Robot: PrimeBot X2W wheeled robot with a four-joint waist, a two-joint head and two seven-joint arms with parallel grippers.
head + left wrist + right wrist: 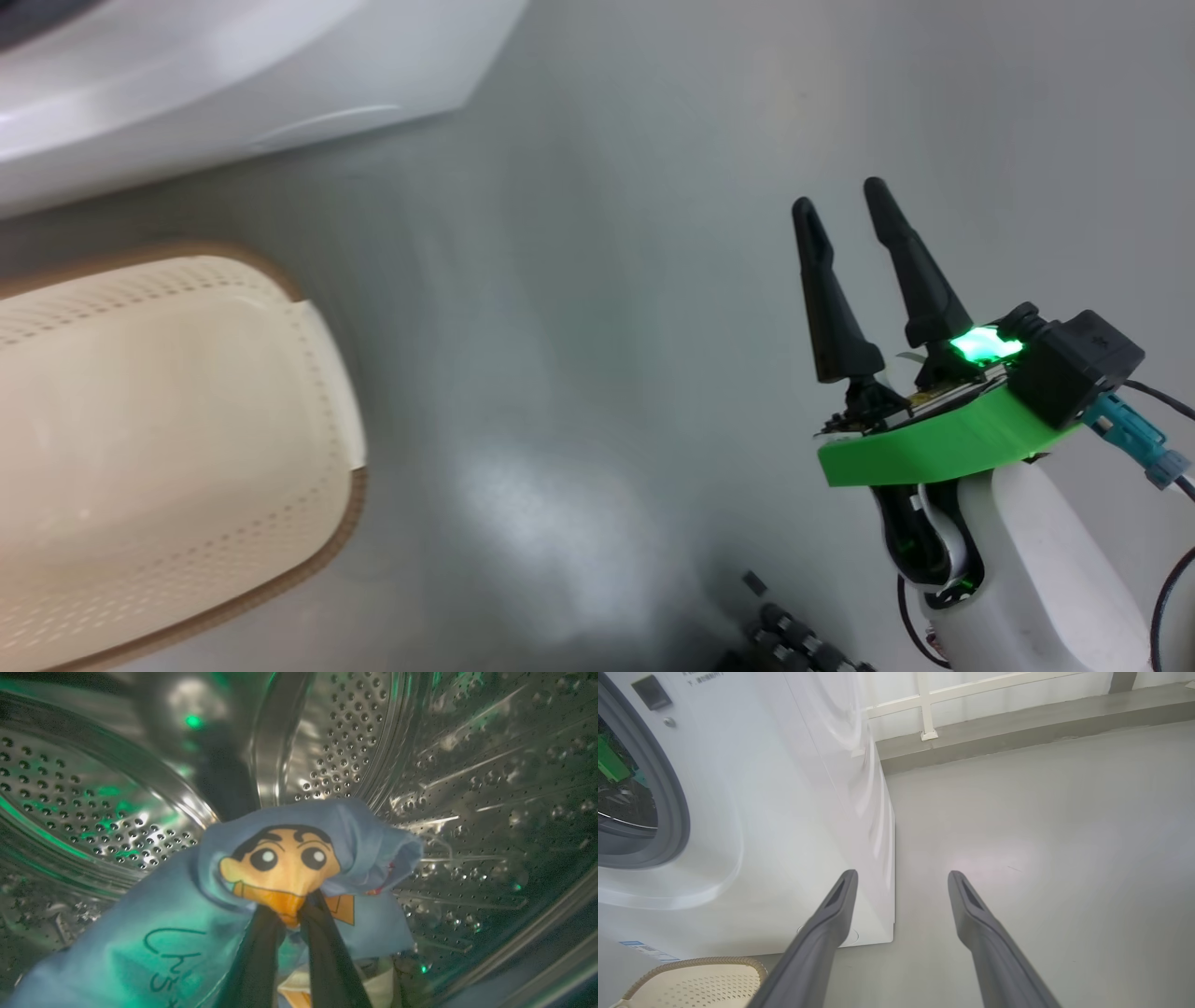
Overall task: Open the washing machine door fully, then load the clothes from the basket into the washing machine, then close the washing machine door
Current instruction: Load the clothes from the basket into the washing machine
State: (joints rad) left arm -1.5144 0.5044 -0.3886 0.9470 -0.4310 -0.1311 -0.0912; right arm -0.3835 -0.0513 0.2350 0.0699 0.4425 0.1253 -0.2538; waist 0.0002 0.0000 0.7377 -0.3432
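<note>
Inside the perforated steel drum my left gripper is shut on a light-blue garment printed with an orange cartoon face. A cream-white piece lies under it. My right gripper hangs open over the grey floor, nothing between its fingers. The white washing machine stands at the upper left of the head view, its grey gasket showing in the right wrist view. The cream basket with its brown rim sits on the floor at the left, holding nothing I can see. The door is out of view.
Grey floor spreads between the basket and my right arm. A white railing on a low kerb runs along the back. Dark parts of my base show at the bottom.
</note>
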